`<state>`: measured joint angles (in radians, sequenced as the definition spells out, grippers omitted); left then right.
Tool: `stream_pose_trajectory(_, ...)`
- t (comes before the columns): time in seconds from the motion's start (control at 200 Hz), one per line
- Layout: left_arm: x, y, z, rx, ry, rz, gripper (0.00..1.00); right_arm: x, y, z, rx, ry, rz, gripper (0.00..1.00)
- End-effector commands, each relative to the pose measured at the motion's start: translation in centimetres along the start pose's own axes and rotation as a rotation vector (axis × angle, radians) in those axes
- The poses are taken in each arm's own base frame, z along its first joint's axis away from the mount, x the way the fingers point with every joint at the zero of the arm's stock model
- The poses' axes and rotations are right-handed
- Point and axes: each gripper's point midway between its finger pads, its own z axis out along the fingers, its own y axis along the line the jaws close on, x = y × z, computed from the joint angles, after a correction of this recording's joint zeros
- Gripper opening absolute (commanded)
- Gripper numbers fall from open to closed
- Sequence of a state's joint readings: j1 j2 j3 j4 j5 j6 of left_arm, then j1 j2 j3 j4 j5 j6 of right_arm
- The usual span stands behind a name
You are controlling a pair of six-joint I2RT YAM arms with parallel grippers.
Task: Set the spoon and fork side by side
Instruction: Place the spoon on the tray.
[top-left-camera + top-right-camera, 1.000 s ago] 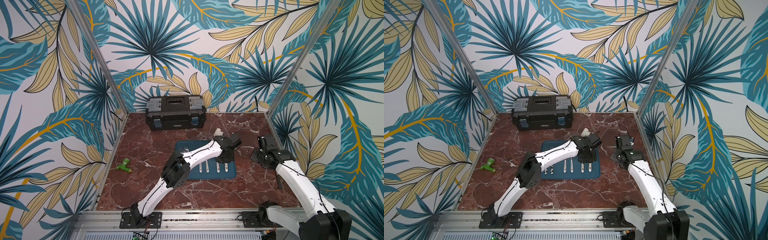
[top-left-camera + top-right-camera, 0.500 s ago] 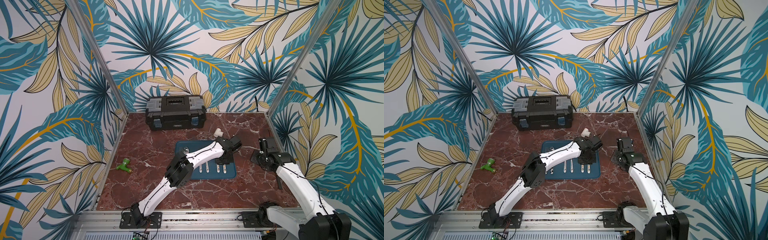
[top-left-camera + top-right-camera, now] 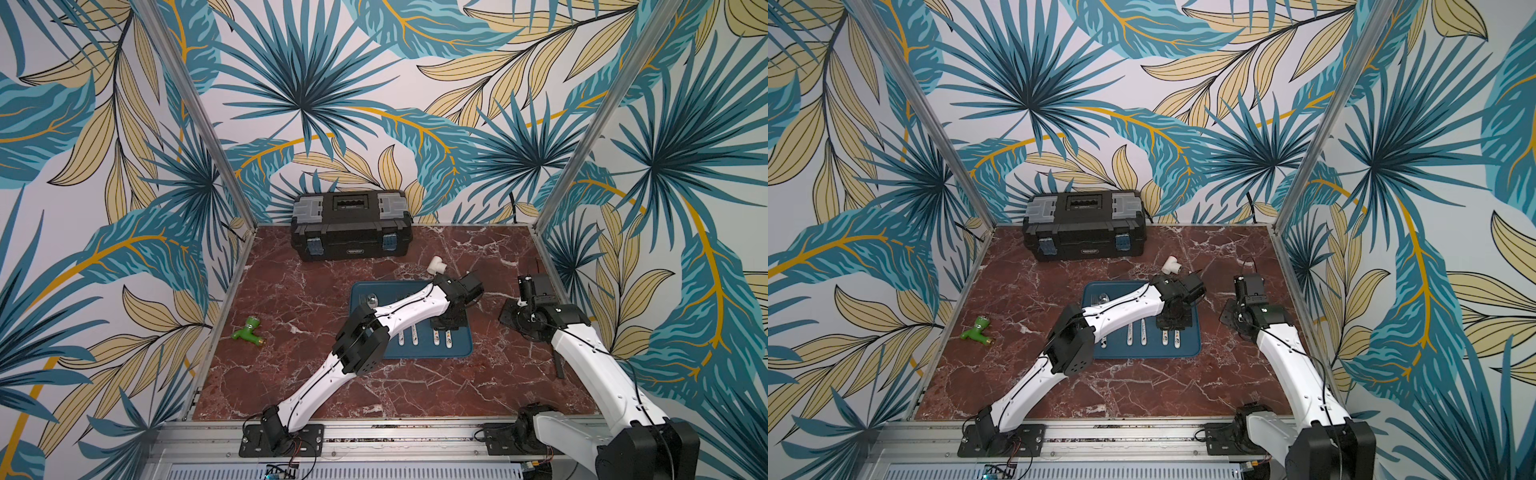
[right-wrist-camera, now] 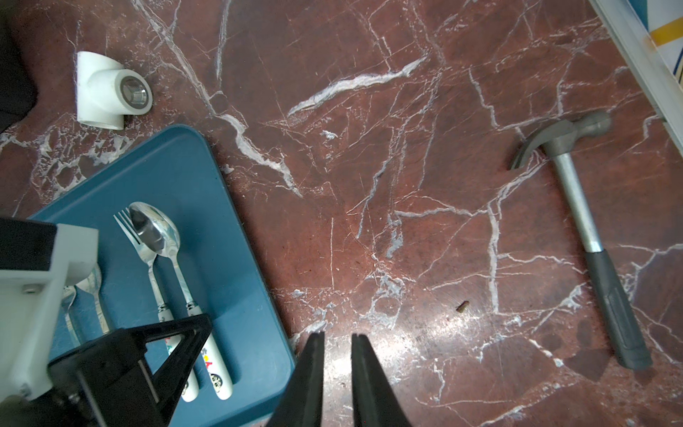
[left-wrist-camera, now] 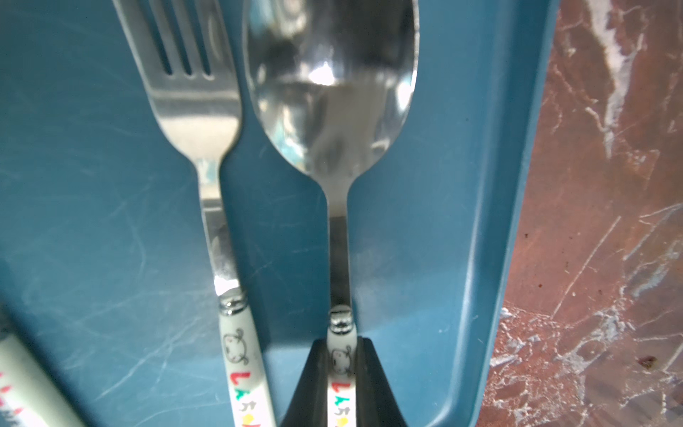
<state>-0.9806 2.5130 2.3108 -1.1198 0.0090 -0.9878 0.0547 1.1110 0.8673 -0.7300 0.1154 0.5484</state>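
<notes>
Where the left gripper (image 5: 342, 373) pinches the white handle of the spoon (image 5: 329, 92), coloured letters beginning "LA" sit under a cartoon face. The fork (image 5: 196, 103) just left of it bears the same. Both lie parallel at the right of the blue tray (image 5: 480, 185). The right gripper (image 4: 337, 355), narrowly parted and empty, hangs over the red marble tabletop (image 4: 406, 148), between leaf-print walls (image 3: 291, 83).

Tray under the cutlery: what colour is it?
The tray is teal blue, clearest in the left wrist view.
</notes>
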Motion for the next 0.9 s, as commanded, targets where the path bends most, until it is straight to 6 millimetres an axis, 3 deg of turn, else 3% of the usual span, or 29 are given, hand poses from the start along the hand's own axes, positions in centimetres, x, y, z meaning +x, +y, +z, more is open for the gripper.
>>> stream_pose_trajectory(0.0,-0.4,-0.9,0.1,0.034,-0.005,0.008,0.00,0.6,-0.2,0.6,0.002,0.021,-0.012,0.21)
stream_pose_trajectory(0.17,-0.5,-0.5,0.4,0.021,-0.006,-0.003,0.03,0.6,-0.3,0.7,0.003,0.022,-0.012,0.25)
stream_pose_trajectory(0.401,-0.7,0.7,1.1,-0.005,0.004,-0.036,0.17,0.6,-0.2,0.8,-0.002,0.027,-0.013,0.30)
stream_pose_trajectory(0.736,-0.5,0.3,1.8,0.014,0.019,-0.044,0.30,0.7,-0.1,0.6,-0.012,0.026,-0.011,0.31)
stream_pose_trajectory(0.891,-0.7,-0.5,1.0,0.042,0.002,-0.026,0.38,0.6,-0.1,0.6,-0.012,0.024,-0.009,0.31)
